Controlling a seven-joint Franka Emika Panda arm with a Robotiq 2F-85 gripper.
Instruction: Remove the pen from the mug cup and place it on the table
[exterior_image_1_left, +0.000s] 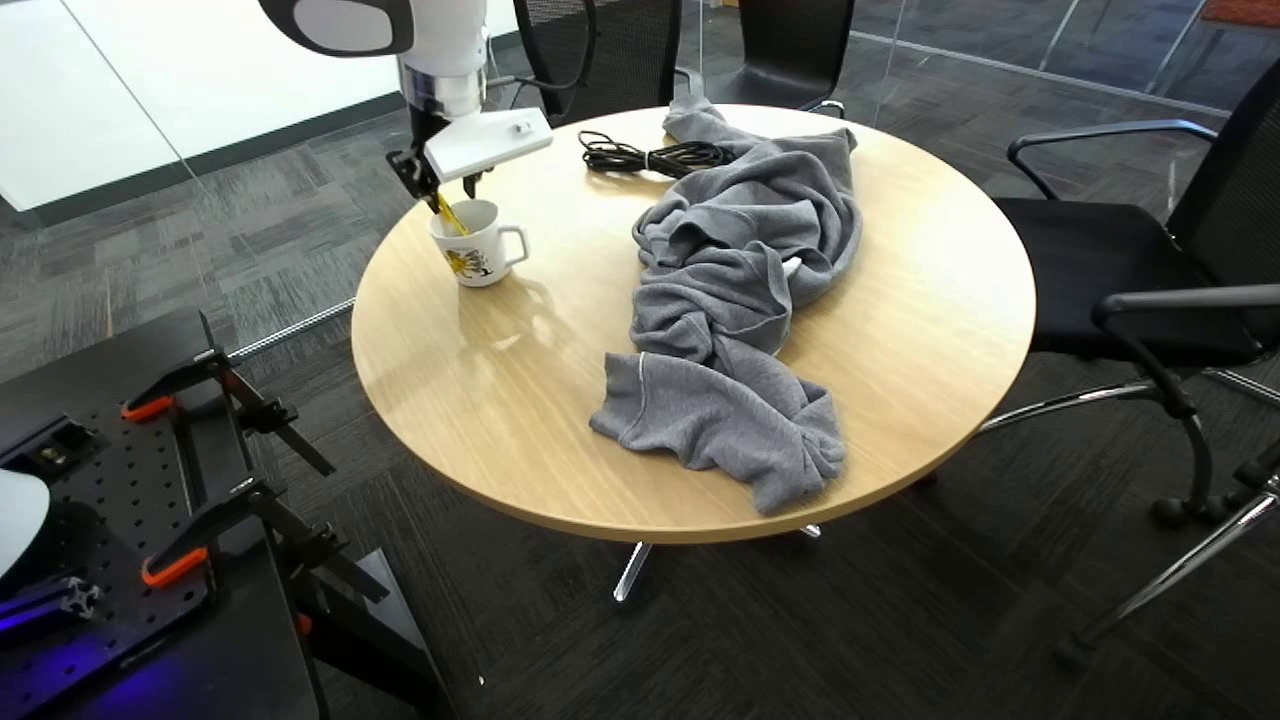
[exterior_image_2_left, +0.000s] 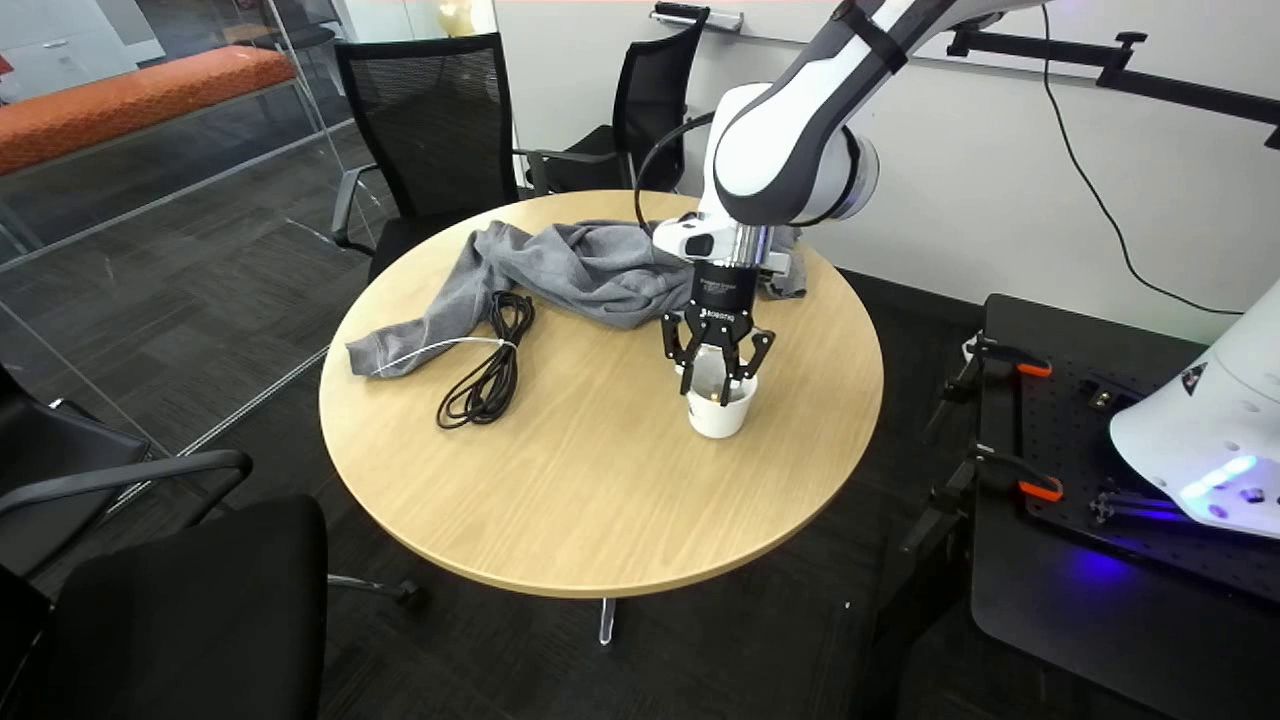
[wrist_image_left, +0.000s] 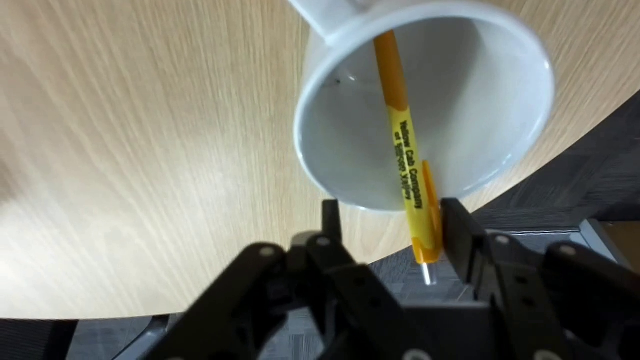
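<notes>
The white mug (exterior_image_1_left: 484, 252) stands upright near the edge of the round wooden table (exterior_image_1_left: 520, 400); it also shows in the other views (exterior_image_2_left: 716, 420) (wrist_image_left: 475, 125). The yellow-orange pen (wrist_image_left: 407, 155) leans inside it, its clip end sticking out over the rim; it shows in an exterior view too (exterior_image_1_left: 453, 216). My gripper (wrist_image_left: 391, 215) is open just above the mug's rim, also seen in both exterior views (exterior_image_1_left: 452, 190) (exterior_image_2_left: 707, 386). The pen's upper end lies between the fingers, against or very near the right finger in the wrist view and apart from the left.
A crumpled grey cloth (exterior_image_1_left: 740, 270) lies across the table, also seen in an exterior view (exterior_image_2_left: 600, 272). A coiled black cable (exterior_image_1_left: 650, 157) lies beside it. Black chairs (exterior_image_1_left: 1090, 260) stand around the table. A black bench (exterior_image_2_left: 1040, 590) with clamps holds the robot base.
</notes>
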